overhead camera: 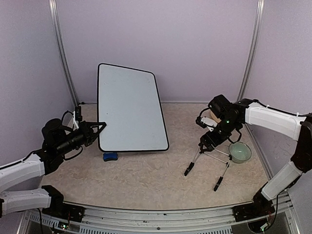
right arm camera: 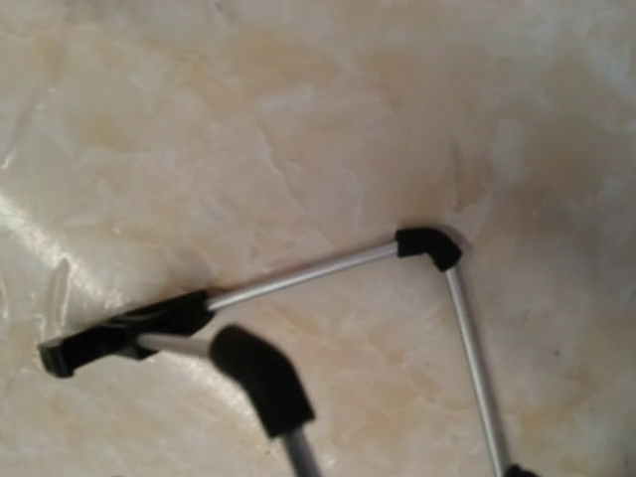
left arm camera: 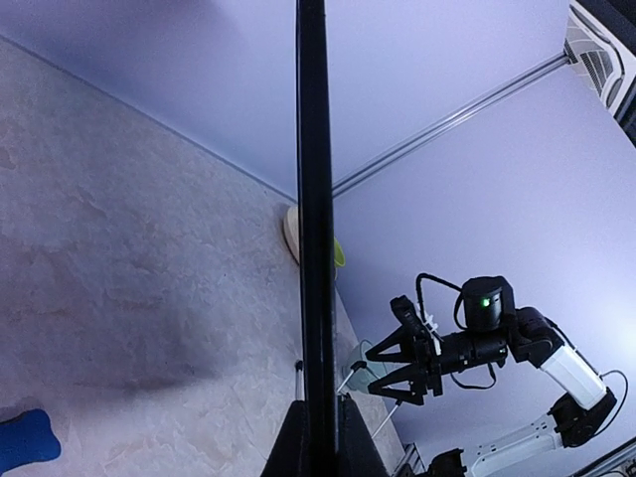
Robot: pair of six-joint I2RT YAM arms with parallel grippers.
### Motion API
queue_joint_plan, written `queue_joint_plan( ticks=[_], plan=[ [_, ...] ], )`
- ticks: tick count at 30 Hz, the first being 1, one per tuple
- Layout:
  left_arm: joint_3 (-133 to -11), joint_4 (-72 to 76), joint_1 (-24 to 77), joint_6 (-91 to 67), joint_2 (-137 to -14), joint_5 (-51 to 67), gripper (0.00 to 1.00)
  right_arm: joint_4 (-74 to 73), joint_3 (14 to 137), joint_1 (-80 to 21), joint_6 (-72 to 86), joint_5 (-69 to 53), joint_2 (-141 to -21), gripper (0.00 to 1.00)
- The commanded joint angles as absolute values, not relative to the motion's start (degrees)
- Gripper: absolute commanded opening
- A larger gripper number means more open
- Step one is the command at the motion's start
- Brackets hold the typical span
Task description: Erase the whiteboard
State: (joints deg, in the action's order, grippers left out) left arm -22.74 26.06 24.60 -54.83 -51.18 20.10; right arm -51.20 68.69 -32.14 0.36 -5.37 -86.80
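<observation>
The whiteboard (overhead camera: 129, 109) is held tilted in the air above the table, and I see no writing on its glossy face. My left gripper (overhead camera: 101, 126) is shut on the black frame at the board's left edge. The left wrist view shows that frame (left arm camera: 313, 199) edge-on, running up from between the gripper (left arm camera: 320, 439) fingers. My right gripper (overhead camera: 204, 142) hangs over the wire stand (overhead camera: 191, 165) on the right. It is open (left arm camera: 370, 373), with nothing held. The right wrist view shows only the stand's silver tubes (right arm camera: 298, 276) and black caps, not its own fingers.
A small blue eraser (overhead camera: 110, 156) lies on the table just below the board's lower left corner (left arm camera: 25, 442). A pale green bowl (overhead camera: 240, 152) sits right of the stand. A white and yellow-green object (left arm camera: 290, 234) rests by the back wall to the right of the board.
</observation>
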Motion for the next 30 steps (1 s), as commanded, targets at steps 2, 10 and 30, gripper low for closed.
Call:
queue_joint_plan(
  ticks=[2,10,30],
  plan=[
    [-25.35,36.59,22.75,-50.83,-44.94,17.94,0.0,-52.55,71.94,-32.52,-2.24,-6.35,-89.76,0.71],
    [-24.77,33.31,20.71,-50.98,-42.07,16.66,0.0,-51.31,73.33,-32.76,-5.51,-15.34,-93.55,0.16],
    [-21.06,29.99,19.69,-51.86,-27.52,7.08,0.0,-54.45,114.56,-38.62,-14.41,-19.76,-122.59,0.08]
  ],
)
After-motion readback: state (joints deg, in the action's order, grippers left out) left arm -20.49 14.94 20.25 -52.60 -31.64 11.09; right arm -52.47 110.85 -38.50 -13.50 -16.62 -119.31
